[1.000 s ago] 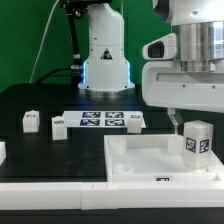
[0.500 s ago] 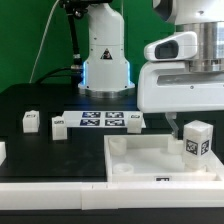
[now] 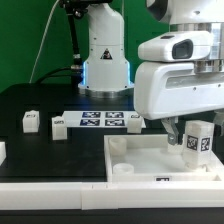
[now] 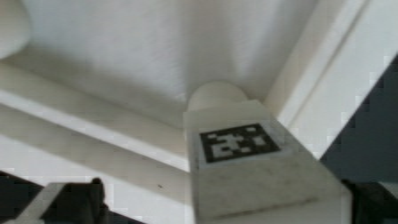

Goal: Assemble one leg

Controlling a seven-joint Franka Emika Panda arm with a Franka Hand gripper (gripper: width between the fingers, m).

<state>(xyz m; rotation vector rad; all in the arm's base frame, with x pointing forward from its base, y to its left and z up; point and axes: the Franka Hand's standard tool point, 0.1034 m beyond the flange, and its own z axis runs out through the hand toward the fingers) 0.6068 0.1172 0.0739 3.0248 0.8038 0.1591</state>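
Note:
The leg (image 3: 197, 138) is a small white post with a black-and-white tag, standing upright in the near right corner of the white square tray (image 3: 140, 162) at the exterior view's right. My gripper (image 3: 188, 131) hangs over it with a finger on either side. In the wrist view the leg (image 4: 249, 150) fills the middle, tag facing the camera, against the tray's corner wall (image 4: 107, 60). The gripper (image 4: 222, 205) straddles it. A strip of tray shows between one dark finger (image 4: 71, 203) and the leg, so the jaws stand open.
Three more small white legs (image 3: 30, 121) (image 3: 58, 126) (image 3: 135, 122) lie on the black table behind the tray, around the marker board (image 3: 100, 120). The arm's base (image 3: 105, 60) stands at the back. Another white part (image 3: 2, 150) shows at the left edge.
The gripper's hand has turned about its axis and shifted slightly toward the exterior view's left. The leg has stayed in the tray's corner.

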